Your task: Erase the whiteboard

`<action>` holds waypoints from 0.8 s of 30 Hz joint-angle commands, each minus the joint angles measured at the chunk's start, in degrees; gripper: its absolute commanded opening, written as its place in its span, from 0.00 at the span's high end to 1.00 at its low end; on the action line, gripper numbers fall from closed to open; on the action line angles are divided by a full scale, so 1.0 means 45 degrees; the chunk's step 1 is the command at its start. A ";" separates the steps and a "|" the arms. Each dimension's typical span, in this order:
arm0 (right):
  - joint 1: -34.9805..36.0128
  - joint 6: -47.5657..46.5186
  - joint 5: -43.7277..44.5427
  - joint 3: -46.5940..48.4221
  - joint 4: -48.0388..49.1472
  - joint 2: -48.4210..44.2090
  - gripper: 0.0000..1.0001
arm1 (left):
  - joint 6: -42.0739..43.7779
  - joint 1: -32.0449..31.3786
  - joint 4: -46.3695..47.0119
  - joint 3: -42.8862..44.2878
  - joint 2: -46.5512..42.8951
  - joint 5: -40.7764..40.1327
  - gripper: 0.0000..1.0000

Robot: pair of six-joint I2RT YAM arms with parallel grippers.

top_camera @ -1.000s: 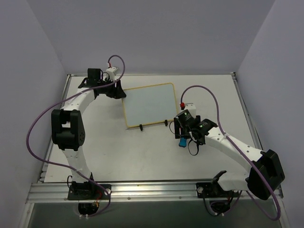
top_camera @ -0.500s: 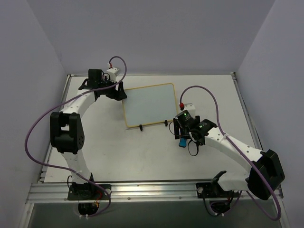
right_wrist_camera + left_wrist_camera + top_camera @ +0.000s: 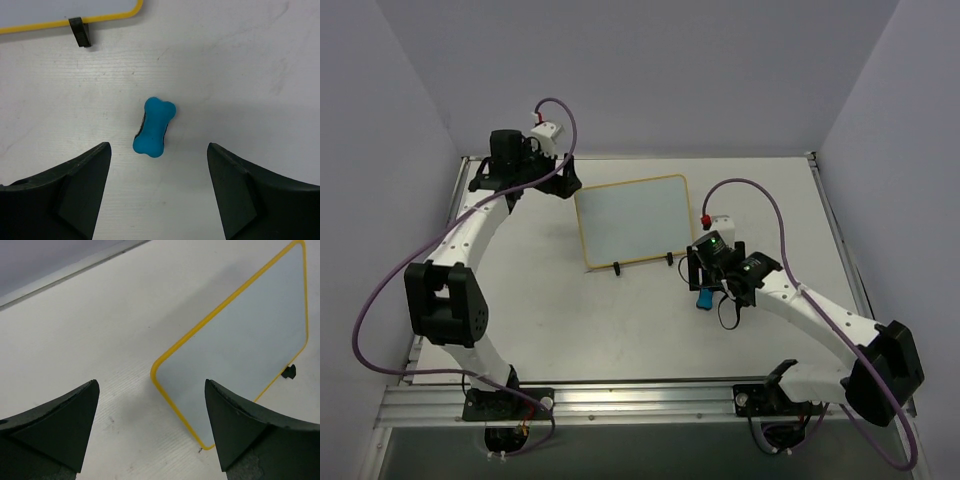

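The board (image 3: 630, 220) stands propped up on the counter (image 3: 550, 320), in the upper middle of the top view, and no writing shows on it. Your left tool (image 3: 149, 387) gapes wide and empty just off the board's upper left corner. Swing low from there and you may catch the rim and skid the board. Your right tool (image 3: 157, 149) hangs partly spread over the eraser (image 3: 153, 126), gripping nothing. The eraser lies askew, so a careless close could squirt it toward the clip (image 3: 80, 31).
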 commanded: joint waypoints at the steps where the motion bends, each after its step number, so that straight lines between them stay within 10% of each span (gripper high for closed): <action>1: 0.0121 -0.0152 0.1053 0.0095 0.0174 -0.1410 0.27 | -0.1392 -0.0342 -0.0753 0.1372 -0.1826 -0.3367 0.06; 3: 0.0121 -0.0424 0.1287 0.0134 0.0506 -0.2152 0.23 | -0.2645 -0.0867 -0.2619 0.2345 -0.2779 -0.7009 0.06; 9: 0.0141 -0.0583 0.2768 0.1555 -0.0057 -0.2936 0.15 | -0.5753 -0.0890 -0.4251 -0.0027 -0.7616 -0.9743 0.06; 24: 0.0297 -0.1050 0.6833 0.3162 -0.2011 -0.6527 0.00 | -0.5032 -0.1007 -0.4314 -0.6805 -1.5558 -1.1445 0.06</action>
